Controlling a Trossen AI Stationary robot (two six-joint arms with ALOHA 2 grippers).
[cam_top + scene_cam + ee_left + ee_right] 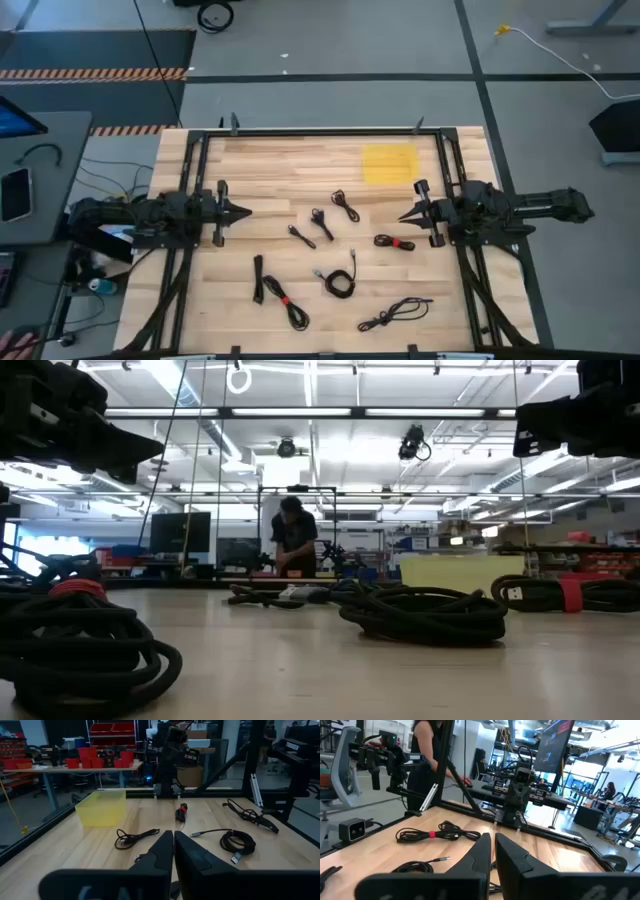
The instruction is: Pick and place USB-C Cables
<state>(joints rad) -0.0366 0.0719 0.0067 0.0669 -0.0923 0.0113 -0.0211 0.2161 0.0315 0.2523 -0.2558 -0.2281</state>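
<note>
Wooden table (250, 160): cables (338, 283) scattered mid-table, yellow bin (388, 163) far side. Left gripper (243, 212), right gripper (405, 215) pinched shut, empty, hovering at edges. Open wide, descend squarely over one bundle.

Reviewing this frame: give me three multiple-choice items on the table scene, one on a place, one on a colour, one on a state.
1. Where does the yellow bin sit?
A. far side of the table, nearer the right arm
B. beside the left arm
C. on the floor

2. What colour is the tie on the cable nearest the right claw?
A. blue
B. red
C. white

3. How is the left claw?
A. holding a cable
B. wide open
C. shut, holding nothing

Key: 1 A, the high view shows it there; 2 B, a red band shows; 3 C, its fingers meet with nothing between.
</note>
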